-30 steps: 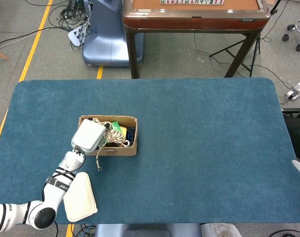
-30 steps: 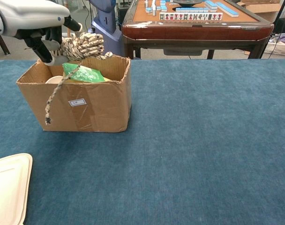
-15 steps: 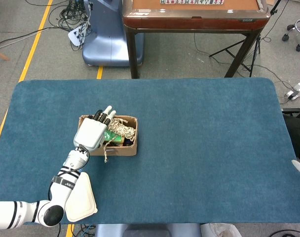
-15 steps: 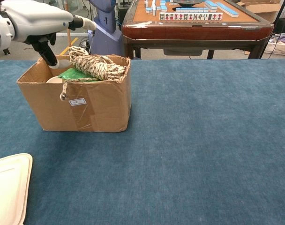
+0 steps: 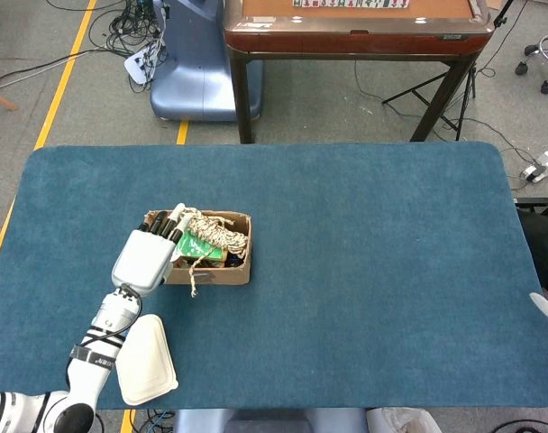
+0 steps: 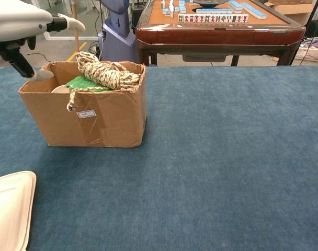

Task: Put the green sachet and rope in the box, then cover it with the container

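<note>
Left hand (image 5: pixel 146 257) hovers over the left end of the cardboard box (image 6: pixel 91 117), its fingers (image 5: pixel 170 221) spread apart and stretched out toward the far side of the table, holding nothing; the right hand does not show in either view. Everything sits on a table covered in blue cloth (image 5: pixel 364 271), with grey floor, yellow floor tape (image 5: pixel 62 72) and loose cables beyond it, and a brown wooden table (image 6: pixel 216 26) carrying small tiles stands behind. A white lidded container (image 5: pixel 146 361) lies flat on the cloth near the front left corner, well apart from the box, its long side running front to back. Inside the box, the green sachet (image 6: pixel 86 83) lies tilted under the rope (image 6: pixel 104 73), whose coil rests across the top opening with its long axis running left to right toward the right wall, heaped slightly above the rim. One loose end (image 6: pixel 71 102) hangs over the near wall beside a small white label (image 6: pixel 86 113). Compared with half a second ago, the hand has drawn back to the left and toward the robot, away from the coil, while rope and sachet have stayed put.
</note>
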### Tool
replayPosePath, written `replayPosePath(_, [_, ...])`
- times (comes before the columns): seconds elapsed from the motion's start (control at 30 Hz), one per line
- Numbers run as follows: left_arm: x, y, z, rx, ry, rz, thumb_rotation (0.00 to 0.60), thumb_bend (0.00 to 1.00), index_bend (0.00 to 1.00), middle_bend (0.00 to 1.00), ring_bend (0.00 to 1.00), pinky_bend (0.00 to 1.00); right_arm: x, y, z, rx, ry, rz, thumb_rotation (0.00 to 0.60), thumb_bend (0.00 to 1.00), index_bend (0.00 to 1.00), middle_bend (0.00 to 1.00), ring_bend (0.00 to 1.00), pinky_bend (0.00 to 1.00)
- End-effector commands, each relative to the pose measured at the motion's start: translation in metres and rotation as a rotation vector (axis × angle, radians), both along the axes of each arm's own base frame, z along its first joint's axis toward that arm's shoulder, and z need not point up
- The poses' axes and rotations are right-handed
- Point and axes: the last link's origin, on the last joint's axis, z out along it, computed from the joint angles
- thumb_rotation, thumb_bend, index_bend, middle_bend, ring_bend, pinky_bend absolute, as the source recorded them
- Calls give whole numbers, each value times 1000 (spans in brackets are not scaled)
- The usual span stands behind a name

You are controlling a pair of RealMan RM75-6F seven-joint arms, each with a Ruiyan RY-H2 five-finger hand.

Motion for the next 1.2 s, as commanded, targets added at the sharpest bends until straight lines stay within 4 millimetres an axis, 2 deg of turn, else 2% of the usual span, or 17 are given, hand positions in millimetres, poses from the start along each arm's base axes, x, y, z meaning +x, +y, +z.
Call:
replayPosePath(0.03, [-17, -16, 16, 10, -13, -15, 600, 296, 0, 9, 104, 348, 1, -1, -2, 6, 4, -1, 600, 0, 139, 130, 0, 39])
replayPosePath(0.27, [-47, -42, 40, 10, -6, -42, 600, 296, 0, 8, 104, 348, 2, -5, -6, 16, 18, -10, 600, 0, 139, 130, 0, 39])
replayPosePath(0.43, [-63, -61, 48, 8, 17, -42, 600, 296, 13, 5, 104, 348, 3, -6, -9, 23, 25, -14, 600, 0, 140, 130, 0, 39])
replayPosePath(0.57, [-76, -76, 51, -5, 19, -40, 600, 296, 61, 3, 104, 348, 4, -7, -11, 29, 31, -16, 600, 0, 139, 130, 0, 39])
replayPosePath(0.93, [-108, -106, 45, -79, 24, -49, 600, 296, 203, 3, 104, 348, 3, -7, -10, 27, 28, -20, 600, 0, 139, 130, 0, 39])
replayPosePath(1.2, [-140, -124, 23, -191, 40, -96, 600, 296, 267, 2, 104, 342, 3, -8, -11, 31, 32, -25, 600, 0, 139, 130, 0, 39])
